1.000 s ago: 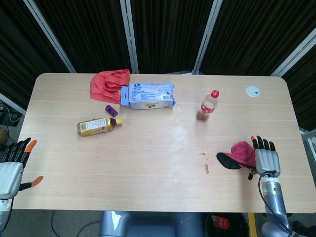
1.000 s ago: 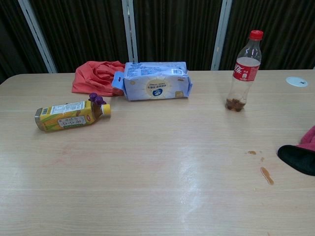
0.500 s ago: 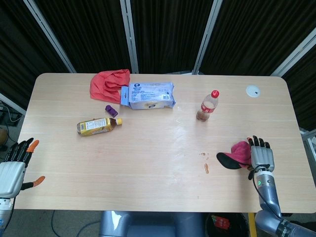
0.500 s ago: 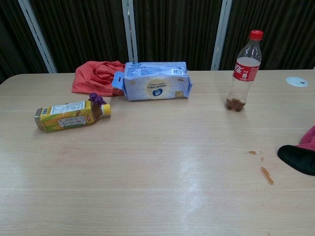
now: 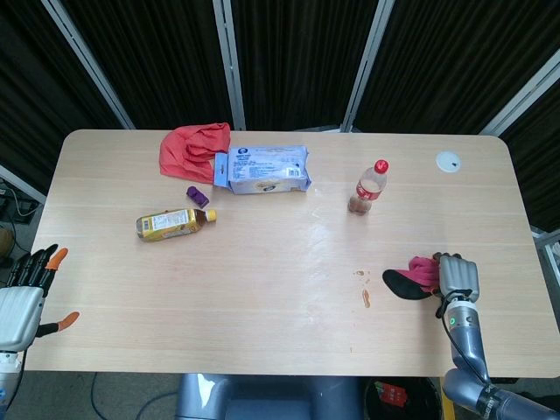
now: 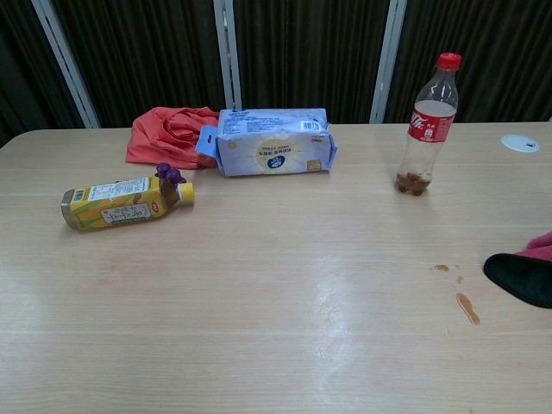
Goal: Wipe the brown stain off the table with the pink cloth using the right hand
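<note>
The pink cloth (image 5: 422, 269), with a dark patch on its left side, lies near the table's right front; in the chest view it shows at the right edge as the pink cloth (image 6: 523, 274). My right hand (image 5: 458, 277) sits on the cloth's right side, fingers curled down into it, gripping it. The brown stain (image 5: 366, 297) is a short streak with small spots above it, just left of the cloth; the chest view shows the stain (image 6: 467, 308) too. My left hand (image 5: 24, 300) hovers off the table's left front corner, fingers apart and holding nothing.
A cola bottle (image 5: 370, 186) stands behind the stain. Further left are a blue packet (image 5: 262, 168), a red cloth (image 5: 192, 149), a lying yellow bottle (image 5: 173, 223) and a small purple piece (image 5: 197, 194). A white disc (image 5: 449, 161) is at the back right.
My right hand's fingers, stretched out beside the cloth a second ago, have curled down onto it. The hand shifted slightly left and the cloth bunched up under it. The left hand barely moved.
</note>
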### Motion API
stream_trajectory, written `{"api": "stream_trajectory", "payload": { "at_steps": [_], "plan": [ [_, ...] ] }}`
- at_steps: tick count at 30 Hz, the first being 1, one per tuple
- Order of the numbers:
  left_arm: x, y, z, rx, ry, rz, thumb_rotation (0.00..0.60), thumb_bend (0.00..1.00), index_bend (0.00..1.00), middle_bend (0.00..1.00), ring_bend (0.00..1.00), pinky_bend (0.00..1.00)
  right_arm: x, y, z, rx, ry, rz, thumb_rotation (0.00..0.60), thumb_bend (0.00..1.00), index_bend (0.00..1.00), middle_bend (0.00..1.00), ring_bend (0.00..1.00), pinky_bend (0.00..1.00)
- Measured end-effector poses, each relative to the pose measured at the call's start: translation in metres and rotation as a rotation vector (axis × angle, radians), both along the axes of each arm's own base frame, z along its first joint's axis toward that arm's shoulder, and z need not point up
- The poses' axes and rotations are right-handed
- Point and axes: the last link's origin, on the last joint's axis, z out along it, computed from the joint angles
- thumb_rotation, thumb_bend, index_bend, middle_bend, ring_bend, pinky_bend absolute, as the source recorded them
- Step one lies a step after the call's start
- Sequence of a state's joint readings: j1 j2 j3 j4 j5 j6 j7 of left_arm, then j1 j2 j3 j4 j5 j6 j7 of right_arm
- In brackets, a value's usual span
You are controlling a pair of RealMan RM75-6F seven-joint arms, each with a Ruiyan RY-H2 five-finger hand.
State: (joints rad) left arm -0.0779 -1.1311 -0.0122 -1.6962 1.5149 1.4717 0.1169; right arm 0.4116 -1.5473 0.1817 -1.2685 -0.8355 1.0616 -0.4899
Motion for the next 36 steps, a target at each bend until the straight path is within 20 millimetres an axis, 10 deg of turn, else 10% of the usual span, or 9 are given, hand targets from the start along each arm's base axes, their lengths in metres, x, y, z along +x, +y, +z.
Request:
{"api": "stream_trajectory", "payload": {
  "at_steps": [13, 27, 36],
  "plan": [
    [0.001, 0.000, 0.000, 0.002, -0.010, 0.001, 0.600, 0.00, 0.06, 0.00, 0.00, 0.00, 0.051, 0.007, -0.034, 0.005, -0.164, 0.115, 0.600, 0.38, 0.74, 0.65, 0.58, 0.75],
    [0.000, 0.000, 0.001, 0.001, -0.023, 0.008, 0.600, 0.00, 0.06, 0.00, 0.00, 0.00, 0.170, 0.033, -0.106, 0.180, -0.339, 0.365, 0.600, 0.38, 0.74, 0.65, 0.58, 0.75],
    [-0.001, 0.000, 0.001, -0.003, -0.024, 0.015, 0.600, 0.00, 0.06, 0.00, 0.00, 0.00, 0.166, 0.027, -0.114, 0.181, -0.287, 0.345, 0.600, 0.38, 0.74, 0.65, 0.58, 0.75]
  ]
}}
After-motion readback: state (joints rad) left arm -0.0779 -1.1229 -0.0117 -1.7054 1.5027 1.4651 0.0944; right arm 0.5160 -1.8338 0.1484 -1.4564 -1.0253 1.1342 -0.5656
